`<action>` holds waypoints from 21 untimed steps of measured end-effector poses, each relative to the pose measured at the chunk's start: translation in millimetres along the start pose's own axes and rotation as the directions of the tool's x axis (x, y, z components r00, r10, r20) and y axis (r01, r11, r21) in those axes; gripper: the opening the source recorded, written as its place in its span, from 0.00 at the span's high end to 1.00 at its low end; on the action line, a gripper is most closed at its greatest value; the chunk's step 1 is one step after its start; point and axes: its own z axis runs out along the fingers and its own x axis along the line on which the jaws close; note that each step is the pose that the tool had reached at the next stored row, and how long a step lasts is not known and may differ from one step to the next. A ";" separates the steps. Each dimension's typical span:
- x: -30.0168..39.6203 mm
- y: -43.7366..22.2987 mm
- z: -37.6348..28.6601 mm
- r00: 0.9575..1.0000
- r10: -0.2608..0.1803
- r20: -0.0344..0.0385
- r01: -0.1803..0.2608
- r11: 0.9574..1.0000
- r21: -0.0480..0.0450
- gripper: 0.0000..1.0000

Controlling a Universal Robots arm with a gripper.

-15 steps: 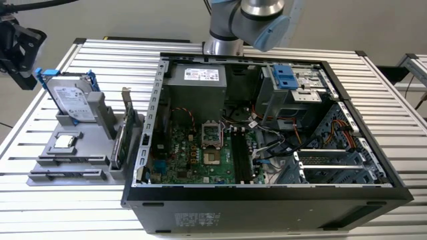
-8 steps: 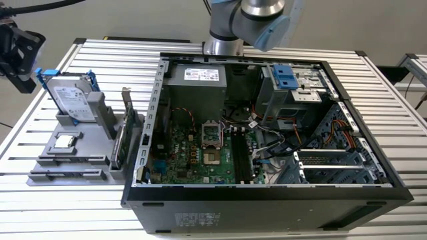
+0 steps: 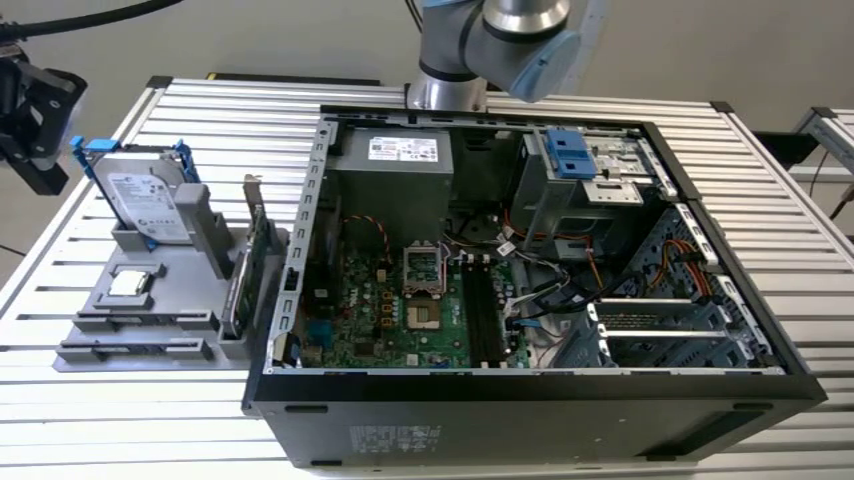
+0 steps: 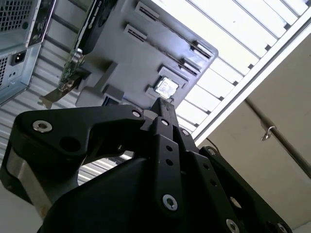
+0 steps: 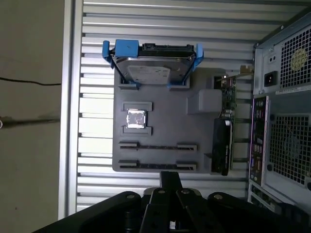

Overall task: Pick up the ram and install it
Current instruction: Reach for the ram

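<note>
The gripper (image 3: 44, 175) hangs at the exterior view's left edge, above the slatted counter (image 3: 200, 105) and clear of everything on it. In the second wrist view its jaws are drawn together at the tips with nothing between them. Below it lies the grey tray (image 5: 160, 156), well apart from the jaws. A hard drive (image 5: 150, 73) with blue rails stands upright in the tray's end cradle. A square chip (image 5: 136, 119) sits in a recess next to it. A green card (image 5: 226, 99) with a metal bracket stands on edge along the tray side nearest the case (image 3: 534, 385). The two long slots (image 5: 158, 146) on the tray show as thin dark lines between grey end brackets. The case lies open on the counter, just beside the tray on the exterior view's right. Inside it the motherboard (image 3: 380, 300) faces up, and the black memory slots (image 3: 486, 305) run beside the processor socket. The ram cannot be placed with certainty. A thin strip in one of those memory slots may be it, but the slots are too dark and narrow to say.
</note>
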 end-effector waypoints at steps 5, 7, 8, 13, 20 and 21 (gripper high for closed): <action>-0.8 -6.0 -0.3 1.000 -0.005 0.000 0.005 1.000 0.000 1.00; -1.0 -8.4 -0.4 1.000 -0.006 0.000 0.006 1.000 0.000 1.00; -1.2 -9.6 -0.4 1.000 -0.007 0.000 0.007 1.000 0.000 1.00; -1.8 -14.4 -0.7 1.000 -0.009 -0.001 0.009 1.000 0.000 1.00; -2.9 -19.4 -0.9 1.000 -0.012 -0.001 0.012 1.000 0.000 1.00; -3.0 -19.9 -0.9 1.000 -0.013 -0.001 0.013 1.000 0.000 1.00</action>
